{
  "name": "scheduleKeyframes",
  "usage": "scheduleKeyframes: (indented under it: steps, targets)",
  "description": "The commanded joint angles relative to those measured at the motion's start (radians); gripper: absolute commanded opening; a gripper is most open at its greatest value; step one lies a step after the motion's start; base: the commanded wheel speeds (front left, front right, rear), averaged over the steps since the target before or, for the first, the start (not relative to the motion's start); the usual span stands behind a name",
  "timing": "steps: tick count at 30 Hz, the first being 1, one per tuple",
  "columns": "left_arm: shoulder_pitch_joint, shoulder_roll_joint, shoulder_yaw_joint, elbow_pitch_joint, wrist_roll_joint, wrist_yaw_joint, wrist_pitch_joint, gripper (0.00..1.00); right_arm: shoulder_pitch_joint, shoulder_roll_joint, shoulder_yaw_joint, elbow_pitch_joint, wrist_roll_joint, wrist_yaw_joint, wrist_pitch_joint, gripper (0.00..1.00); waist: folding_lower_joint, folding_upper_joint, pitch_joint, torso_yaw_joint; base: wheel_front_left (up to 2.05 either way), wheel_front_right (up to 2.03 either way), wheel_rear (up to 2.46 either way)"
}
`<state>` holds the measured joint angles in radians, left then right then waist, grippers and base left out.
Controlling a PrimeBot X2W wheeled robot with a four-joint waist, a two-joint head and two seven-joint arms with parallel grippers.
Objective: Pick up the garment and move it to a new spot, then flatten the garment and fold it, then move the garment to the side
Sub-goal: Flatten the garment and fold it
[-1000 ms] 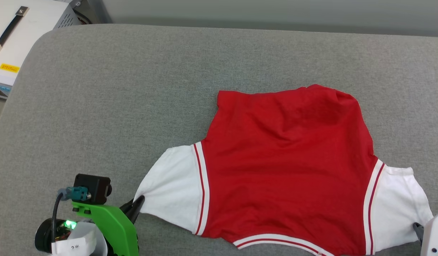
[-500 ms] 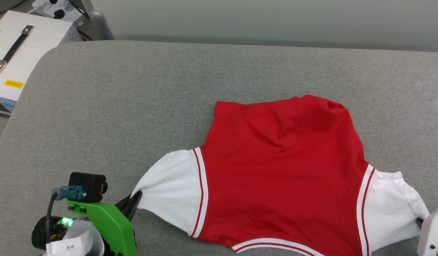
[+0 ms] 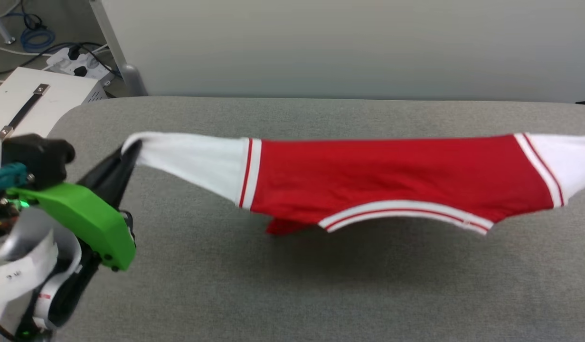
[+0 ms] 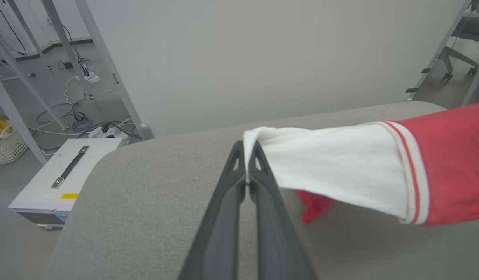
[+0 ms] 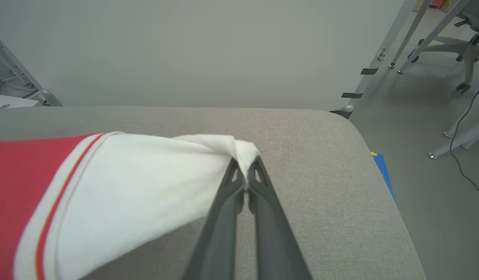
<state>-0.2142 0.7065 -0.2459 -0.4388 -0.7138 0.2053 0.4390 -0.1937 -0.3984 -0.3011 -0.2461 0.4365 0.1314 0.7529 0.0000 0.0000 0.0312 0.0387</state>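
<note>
Grey fabric padding (image 3: 226,285) covers a broad surface with rounded corners, and a plain pale wall (image 3: 321,47) stands behind it. Above this padding hangs the garment (image 3: 397,175), stretched out sideways in the air between the two arms. Its red body is in the middle, a white sleeve is at each end, and striped trim runs along the lower edge. A shadow lies on the padding below it. One red corner droops underneath near the left sleeve; whether it touches the padding is hard to tell.

The left gripper (image 4: 246,149) has its two dark fingers pressed together on the tip of the left white sleeve, pinching the cloth between them. The right gripper (image 5: 245,165) is likewise clamped tight on the bunched end of the right white sleeve. A green bracket (image 3: 83,218) sits on the left wrist.

Off the padding's far left corner, a white box (image 3: 45,95) with a dark handle rests on the floor. Beyond it are a power strip (image 3: 79,66) and a coil of blue cable (image 3: 36,38). A chair base (image 5: 457,46) stands on the floor to the right.
</note>
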Motion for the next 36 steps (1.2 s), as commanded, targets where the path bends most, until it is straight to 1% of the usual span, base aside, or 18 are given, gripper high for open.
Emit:
scheduleKeyframes:
  steps: [1,6,11,18,22,26,29,32,36]
  targets:
    - [-0.042,0.016,0.016,-0.004,0.015,-0.005,-0.010,0.00,-0.044,-0.016,-0.005,-0.003,0.004,-0.001,0.000,0.00,0.0000,0.0000,-0.017,-0.011,0.00,0.00,0.00]
    - [-0.175,0.033,0.034,0.006,0.024,-0.042,-0.014,0.00,-0.193,-0.052,-0.002,0.017,-0.028,-0.001,-0.012,0.00,0.0000,0.0000,-0.030,-0.018,0.00,0.00,0.00]
    - [-0.289,0.044,0.058,0.037,0.040,-0.062,-0.034,0.00,-0.292,-0.080,0.045,0.037,-0.062,-0.001,-0.014,0.00,0.0000,0.0000,-0.034,-0.027,0.00,0.00,0.00]
    - [-0.426,0.046,0.066,0.104,0.035,-0.100,-0.044,0.00,-0.416,-0.098,0.083,0.083,-0.061,-0.001,-0.013,0.00,0.0000,0.0000,0.007,-0.034,0.00,0.00,0.00]
    - [-0.513,0.048,0.057,0.175,0.033,-0.138,-0.047,0.00,-0.497,-0.099,0.109,0.131,-0.068,-0.001,-0.026,0.00,0.0000,0.0000,0.059,-0.038,0.00,0.00,0.00]
    - [-0.618,0.051,0.043,0.258,0.038,-0.180,-0.048,0.00,-0.597,-0.115,0.157,0.192,-0.092,-0.001,-0.047,0.00,0.0000,0.0000,0.145,-0.046,0.00,0.00,0.00]
    - [-0.726,0.053,0.027,0.330,0.065,-0.219,-0.066,0.00,-0.711,-0.121,0.191,0.256,-0.122,-0.001,-0.084,0.00,0.0000,0.0000,0.218,-0.054,0.00,0.00,0.00]
    - [-0.828,0.045,0.012,0.399,0.092,-0.246,-0.089,0.00,-0.832,-0.106,0.204,0.323,-0.169,-0.001,-0.136,0.00,0.0000,0.0000,0.288,-0.067,0.00,0.00,0.00]
    - [-0.989,0.029,-0.016,0.509,0.133,-0.280,-0.119,0.00,-0.995,-0.091,0.246,0.415,-0.236,-0.001,-0.195,0.00,0.0000,0.0000,0.383,-0.084,0.00,0.00,0.00]
